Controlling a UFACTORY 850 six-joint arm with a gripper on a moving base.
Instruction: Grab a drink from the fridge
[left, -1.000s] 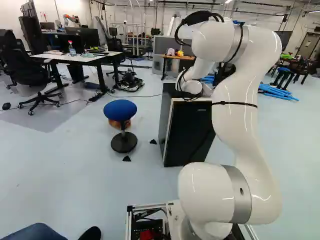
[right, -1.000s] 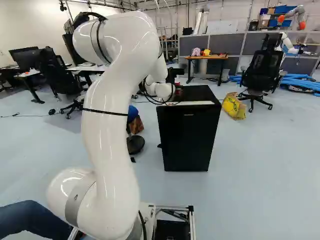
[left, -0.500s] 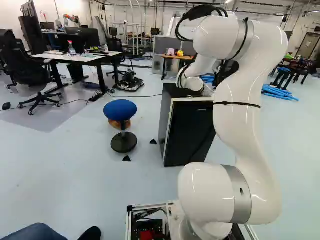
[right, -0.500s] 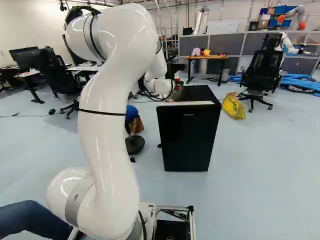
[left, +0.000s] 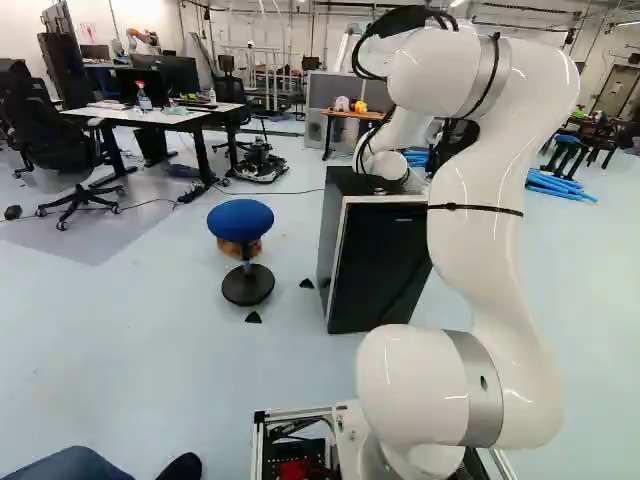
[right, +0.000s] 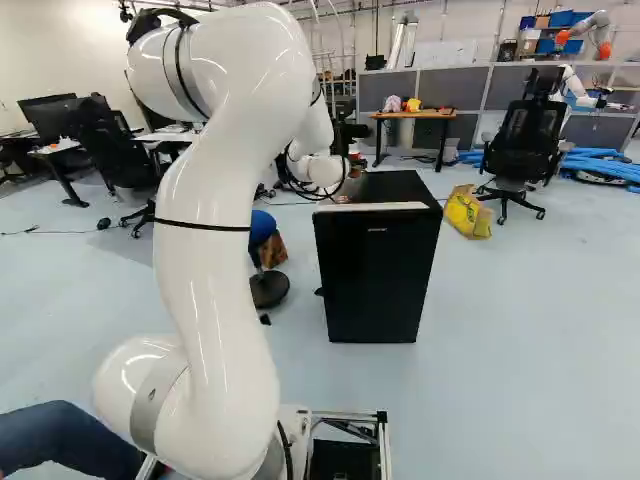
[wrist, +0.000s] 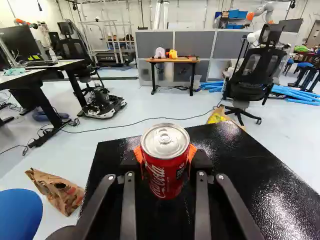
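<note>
Gripping a red drink can (wrist: 165, 165), the black gripper (right: 357, 163) was seen with its two fingers closed against it from opposite sides, the orange pads (wrist: 193, 152) pressed to its wall. The can was held upright, lid uppermost, over the black top of the fridge (right: 376, 270); whether its base was touching that top could not be told. In the right base view, the can was shown near the fridge's far left corner, with the white arm (right: 215, 250) stretched towards it from the left.

On the floor beside the fridge, a blue-seated stool (left: 240, 220) and a crumpled brown paper bag (wrist: 56, 191) were seen on one side, and a yellow bag (right: 467, 212) on the other. Beyond the yellow bag, a black office chair (right: 522, 145) was placed. Pink and yellow toys (wrist: 173, 54) were set on a small wooden-topped table (wrist: 186, 60) farther back, in front of grey partitions (wrist: 196, 45).
</note>
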